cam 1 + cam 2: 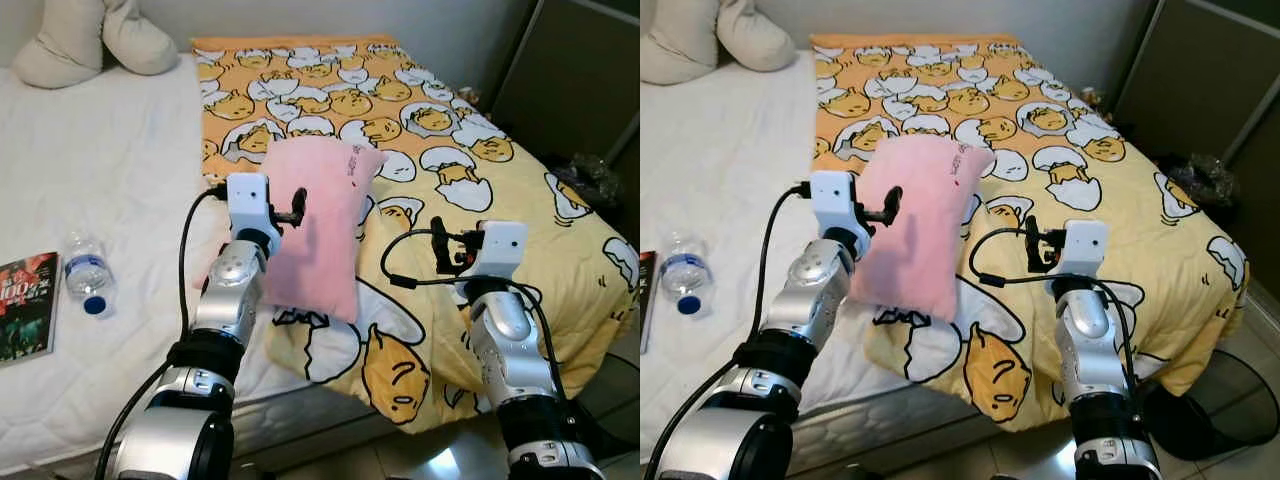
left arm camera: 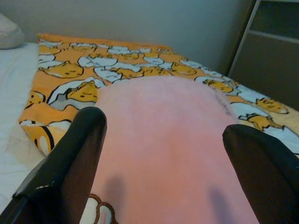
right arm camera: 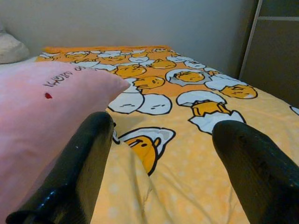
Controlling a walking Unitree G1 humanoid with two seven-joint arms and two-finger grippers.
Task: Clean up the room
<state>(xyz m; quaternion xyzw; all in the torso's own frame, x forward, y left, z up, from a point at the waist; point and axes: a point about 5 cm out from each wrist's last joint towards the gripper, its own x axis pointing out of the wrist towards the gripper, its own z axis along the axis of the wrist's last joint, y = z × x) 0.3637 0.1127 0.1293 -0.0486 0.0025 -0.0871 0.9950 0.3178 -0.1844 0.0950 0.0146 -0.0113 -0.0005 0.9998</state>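
Soft pink plush pillow (image 1: pixel 318 225) lying on the yellow egg-print blanket (image 1: pixel 470 190), left gripper (image 2: pixel 163 154) at its near edge, glossy black fingers spread, right gripper (image 3: pixel 173 163) spread above blanket beside it, clear plastic water bottle (image 1: pixel 88 273) and book (image 1: pixel 25 305) on white sheet (image 1: pixel 110 170)

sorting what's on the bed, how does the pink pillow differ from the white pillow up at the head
The pink pillow is a plain rectangle with small dark lettering near one corner; the white pillow is lumpy and unmarked. The pink pillow lies on the yellow egg-print blanket, beneath the left gripper's open fingers; the white pillow rests on the bare white sheet by the wall. Both look soft.
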